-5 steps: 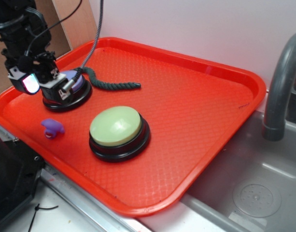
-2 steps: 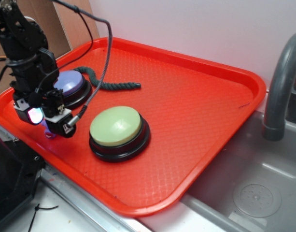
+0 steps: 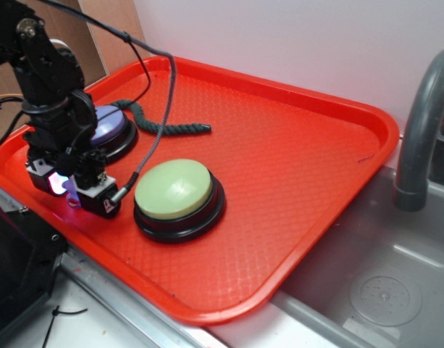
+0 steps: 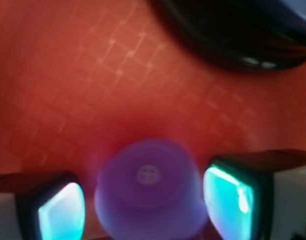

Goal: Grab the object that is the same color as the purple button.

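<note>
Two views: pincer down over the purple piece, grasp not yet made.
Exterior: your pincer (image 3: 71,190) sits low on the red tray (image 3: 294,145), beside the purple button (image 3: 106,125). Wrist: purple piece (image 4: 149,197) lies between spread fingers (image 4: 232,192); closing and lifting remain.

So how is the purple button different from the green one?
The purple button has a blue-purple dome; the green button has a pale green one. The purple button sits toward the back left of the red tray beside the dark rope, half hidden by the robot arm, while the green button sits nearer the front in full view. Both are round domes on black bases.
</note>
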Motion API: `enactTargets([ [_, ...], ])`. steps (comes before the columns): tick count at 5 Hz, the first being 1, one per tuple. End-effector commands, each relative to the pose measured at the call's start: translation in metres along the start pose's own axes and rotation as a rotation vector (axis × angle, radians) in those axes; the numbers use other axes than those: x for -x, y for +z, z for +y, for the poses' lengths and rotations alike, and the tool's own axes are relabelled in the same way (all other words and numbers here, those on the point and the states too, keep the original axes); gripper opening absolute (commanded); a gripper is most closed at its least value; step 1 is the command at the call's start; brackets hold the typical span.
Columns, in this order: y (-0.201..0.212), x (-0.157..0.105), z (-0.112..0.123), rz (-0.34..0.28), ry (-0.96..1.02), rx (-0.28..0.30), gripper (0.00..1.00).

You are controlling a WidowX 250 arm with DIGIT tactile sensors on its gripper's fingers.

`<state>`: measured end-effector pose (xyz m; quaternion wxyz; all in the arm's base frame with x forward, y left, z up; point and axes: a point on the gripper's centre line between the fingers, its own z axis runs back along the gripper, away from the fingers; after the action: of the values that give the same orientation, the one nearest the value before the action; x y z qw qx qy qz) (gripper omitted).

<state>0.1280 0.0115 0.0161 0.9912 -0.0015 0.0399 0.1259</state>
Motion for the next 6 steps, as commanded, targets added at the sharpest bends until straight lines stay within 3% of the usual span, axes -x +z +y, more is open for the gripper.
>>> enactTargets([
  [1,0.009,-0.002,0.002,-0.008,0.043,0.006,0.0],
  [2,0.033,-0.007,0.005,0.017,0.102,-0.007,0.0],
  [4,0.109,-0.038,-0.012,0.032,0.011,0.151,0.0],
  [6,0.196,-0.056,-0.05,-0.149,-0.055,0.14,0.0],
])
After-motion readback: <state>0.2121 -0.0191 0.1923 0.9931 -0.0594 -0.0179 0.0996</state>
